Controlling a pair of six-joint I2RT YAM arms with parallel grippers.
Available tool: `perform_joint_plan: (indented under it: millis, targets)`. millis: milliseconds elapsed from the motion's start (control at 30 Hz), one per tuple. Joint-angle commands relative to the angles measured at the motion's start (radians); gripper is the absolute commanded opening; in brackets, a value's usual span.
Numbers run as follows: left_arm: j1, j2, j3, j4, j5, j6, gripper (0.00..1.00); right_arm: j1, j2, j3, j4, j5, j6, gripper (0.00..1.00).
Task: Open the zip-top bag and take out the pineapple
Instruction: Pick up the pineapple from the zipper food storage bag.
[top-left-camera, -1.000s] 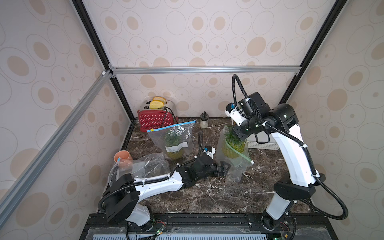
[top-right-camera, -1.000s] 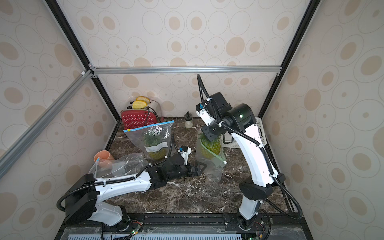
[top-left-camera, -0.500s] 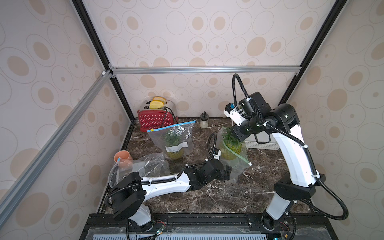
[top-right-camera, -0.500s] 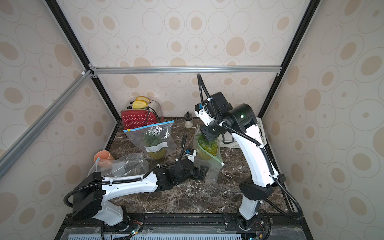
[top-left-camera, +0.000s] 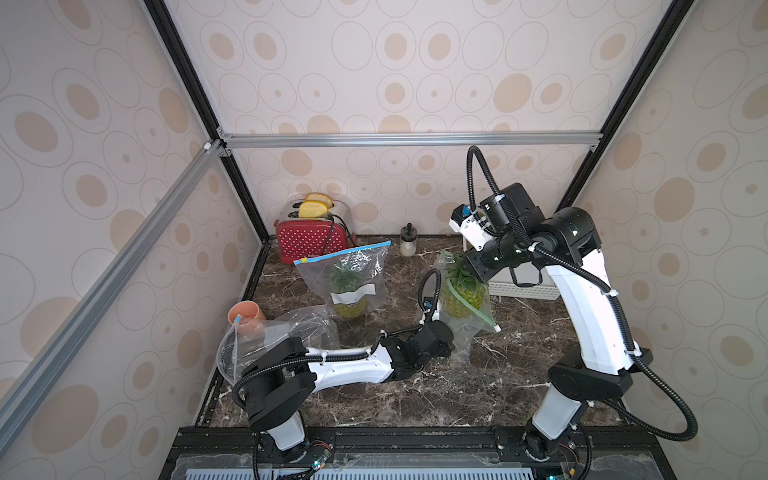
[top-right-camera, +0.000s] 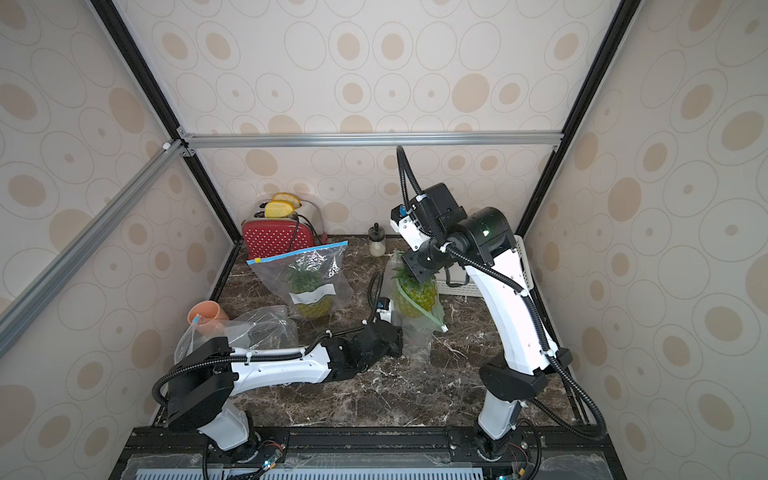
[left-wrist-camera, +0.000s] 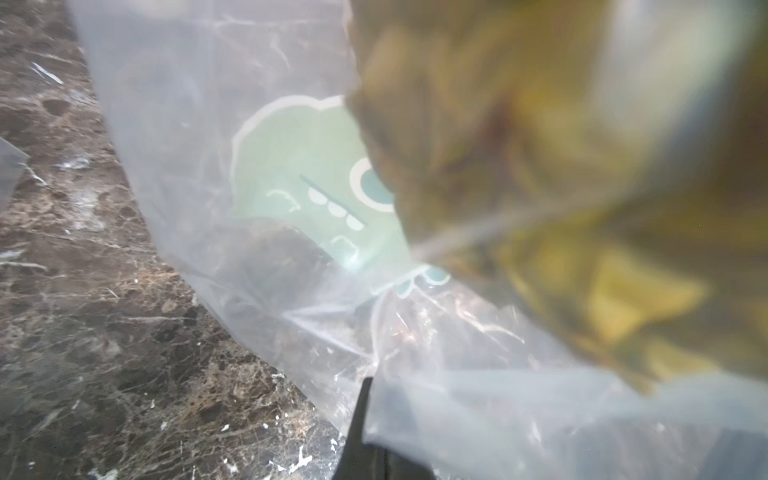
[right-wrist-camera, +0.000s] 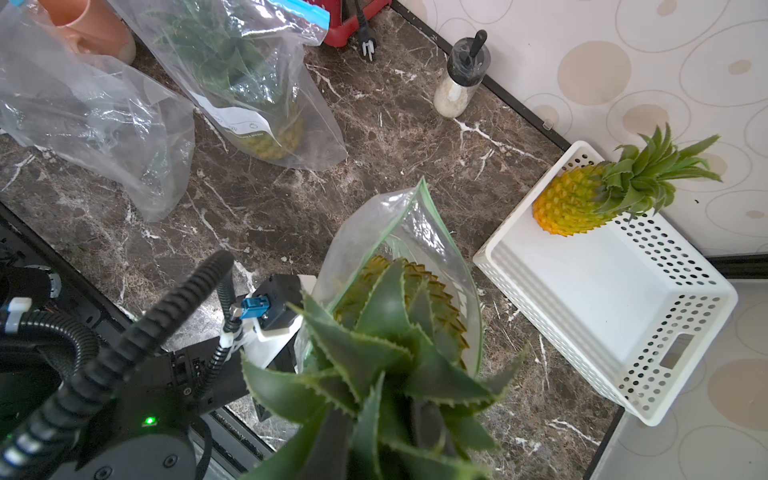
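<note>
A clear zip-top bag (top-left-camera: 469, 328) (top-right-camera: 419, 338) (right-wrist-camera: 399, 224) with a green zip stands open at mid-table. The pineapple (top-left-camera: 463, 291) (top-right-camera: 415, 296) (right-wrist-camera: 415, 291) sits upright in its mouth, body half inside. My right gripper (top-left-camera: 473, 269) (top-right-camera: 417, 272) (right-wrist-camera: 382, 428) comes from above, shut on the pineapple's leafy crown; leaves hide most of its fingers. My left gripper (top-left-camera: 452, 350) (top-right-camera: 400, 345) (left-wrist-camera: 374, 399) lies low at the bag's near side, shut on the bag's lower film. In the left wrist view the bag (left-wrist-camera: 291, 187) and blurred pineapple (left-wrist-camera: 540, 166) fill the frame.
A blue-zip bag (top-left-camera: 349, 278) holding another pineapple stands left of centre. An empty crumpled bag (top-left-camera: 291, 328) and an orange cup (top-left-camera: 245, 316) lie at the left. Red toaster (top-left-camera: 311, 241) and small bottle (top-left-camera: 408, 243) stand at the back. A white basket (right-wrist-camera: 602, 299) holds a pineapple (right-wrist-camera: 573, 203).
My left gripper has moved down to the bag's base and gone from open to shut on the plastic. The right arm and pineapple have hardly moved.
</note>
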Motion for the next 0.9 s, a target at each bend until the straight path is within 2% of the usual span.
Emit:
perform_joint_plan:
  millis: [0,233,300,567,867]
  targets:
    - [-0.007,0.031,0.083,-0.048,-0.091,-0.020,0.00,0.001,-0.054,0.013,0.037,-0.017,0.007,0.00]
    - [0.016,0.094,0.180,-0.368,-0.164,-0.145,0.00,0.001,-0.048,0.092,0.001,0.000,0.000,0.00]
    - [0.039,0.101,0.179,-0.408,-0.154,-0.172,0.00,-0.001,-0.051,0.113,-0.007,0.006,0.000,0.00]
    - [0.108,0.115,0.151,-0.438,-0.112,-0.213,0.00,-0.005,-0.084,0.110,0.002,0.006,0.001,0.00]
    - [0.154,0.176,0.161,-0.389,-0.030,-0.212,0.00,-0.024,-0.148,0.080,0.054,-0.016,-0.004,0.00]
